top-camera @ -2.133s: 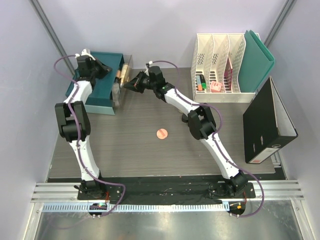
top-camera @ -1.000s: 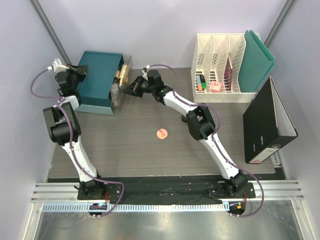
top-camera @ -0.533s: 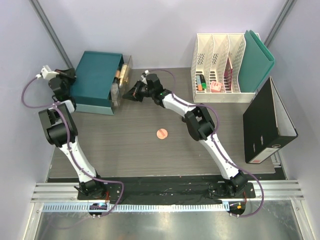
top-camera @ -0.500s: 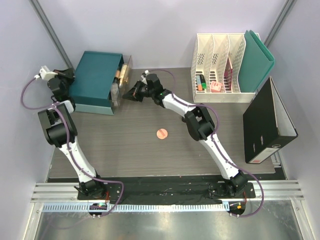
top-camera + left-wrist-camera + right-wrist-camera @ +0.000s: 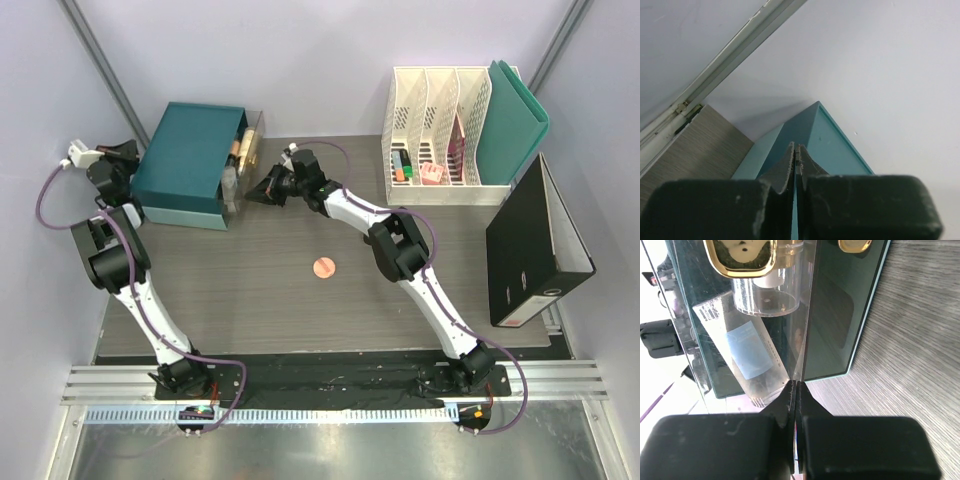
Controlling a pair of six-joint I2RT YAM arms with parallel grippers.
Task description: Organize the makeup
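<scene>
Round pink compact (image 5: pixel 323 267) flat on the open desk (image 5: pixel 250 300). Other makeup (image 5: pixel 240 150) packed inside a clear case (image 5: pixel 232 192): clear tube (image 5: pixel 752 357) with pale-blue label, gold-rimmed jar (image 5: pixel 742 255).

The box (image 5: pixel 190 160) is teal, the table (image 5: pixel 250 300) grey wood-grain, the slatted file holders (image 5: pixel 435 95) white, the binder (image 5: pixel 535 245) black, the round compact (image 5: pixel 323 267) coppery pink, and the clear tube (image 5: pixel 752 357) is pale-blue-labelled.

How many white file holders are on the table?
3. They stand side by side at the back right: left file holder, middle file holder, right file holder beside the teal folder. Another could hide behind that folder.
</scene>
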